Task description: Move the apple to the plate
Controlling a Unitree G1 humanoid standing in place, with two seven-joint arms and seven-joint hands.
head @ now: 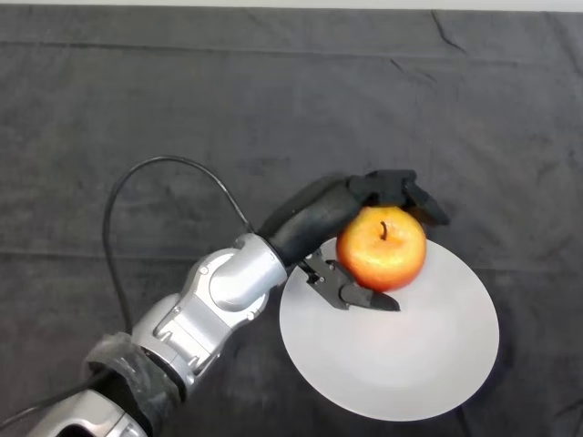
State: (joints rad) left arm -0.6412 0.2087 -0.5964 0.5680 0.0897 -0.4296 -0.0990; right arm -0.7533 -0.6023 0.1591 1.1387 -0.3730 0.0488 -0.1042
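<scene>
We cannot see the palm side of the left hand point(314, 223), since the apple point(382, 248) covers most of it, and the near underside of the apple, where it would meet the plate point(410, 355), is also out of our sight, so we cannot tell whether the fruit rests on the plate or hangs just above it. The arm point(205, 314) is cut off at the lower left edge, and the plate's upper left rim is hidden behind the hand and the fruit. What we do see is that the fingers point(405, 193) curl over the far side of the apple while the thumb point(351, 293) hooks round its near side, so the hand is grasping the fruit between them. The apple, red and yellow with its stem upward, sits inside that grasp and over the plate's upper left part. We count one apple, one white round plate and one working hand. The plate spreads out below and to the right of the fingers, lying on the dark, creased cloth.
</scene>
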